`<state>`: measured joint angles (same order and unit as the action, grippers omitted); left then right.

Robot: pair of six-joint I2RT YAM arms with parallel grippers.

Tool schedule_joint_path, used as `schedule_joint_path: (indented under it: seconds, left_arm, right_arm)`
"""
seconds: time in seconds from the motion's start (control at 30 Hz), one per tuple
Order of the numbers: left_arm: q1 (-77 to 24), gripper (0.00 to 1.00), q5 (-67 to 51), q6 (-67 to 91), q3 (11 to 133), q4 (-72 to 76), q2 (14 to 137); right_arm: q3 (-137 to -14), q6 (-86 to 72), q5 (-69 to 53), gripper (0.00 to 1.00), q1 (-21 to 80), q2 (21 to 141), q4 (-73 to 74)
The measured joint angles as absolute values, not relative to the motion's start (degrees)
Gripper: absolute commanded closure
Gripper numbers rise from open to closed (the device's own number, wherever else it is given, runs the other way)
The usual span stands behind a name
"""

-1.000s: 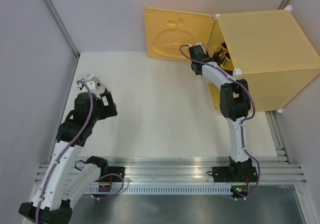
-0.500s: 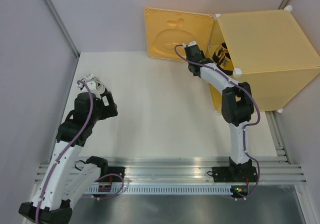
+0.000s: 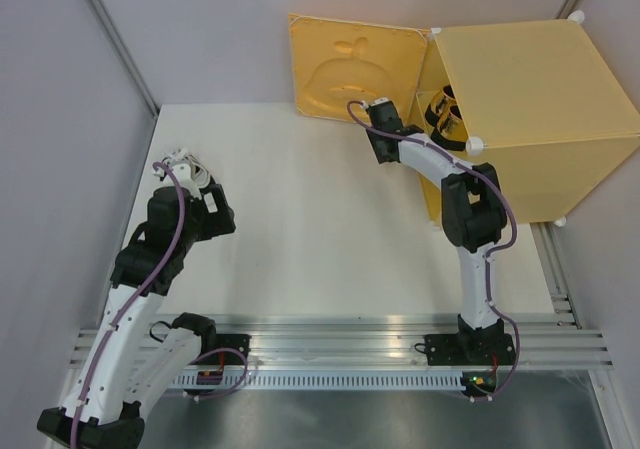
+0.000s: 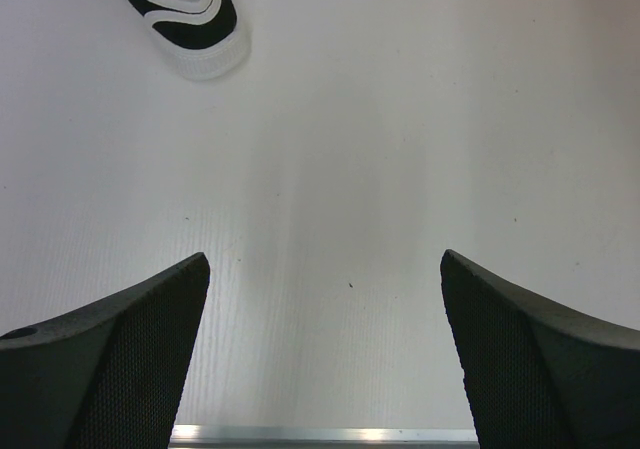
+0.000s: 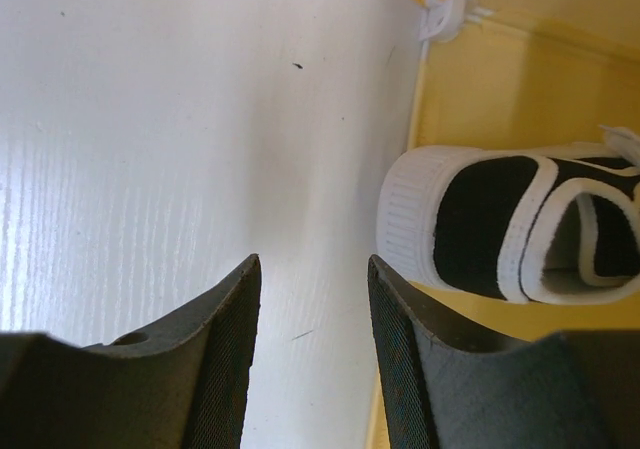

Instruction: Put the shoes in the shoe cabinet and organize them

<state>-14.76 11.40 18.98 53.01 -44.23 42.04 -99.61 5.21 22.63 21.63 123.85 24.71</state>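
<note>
Right end effector (image 5: 310, 269): narrowly parted, empty, at the cabinet (image 3: 530, 89) mouth, far right corner of the bench (image 3: 300, 219).
Left end effector (image 4: 325, 269): spread wide, empty.
Loose shoe (image 4: 185, 19): towards the bench's left edge; probably light and soft-sided, so pinch the collar rim.
Stowed shoe (image 5: 490, 229): just inside the cabinet; gold shoe (image 3: 445, 114) also inside.
Obstruction: the swung-out door (image 3: 350, 64) along the far edge.
</note>
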Motion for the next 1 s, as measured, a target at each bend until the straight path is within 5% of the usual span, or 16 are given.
schedule_joint_path:
  seconds: [1.0]
  left_arm:
    - [-14.8,0.01,11.4,19.0,53.1,-44.2,44.0]
  right_arm:
    - [-104.6,2.1,25.6,0.47,16.6,133.1,24.3]
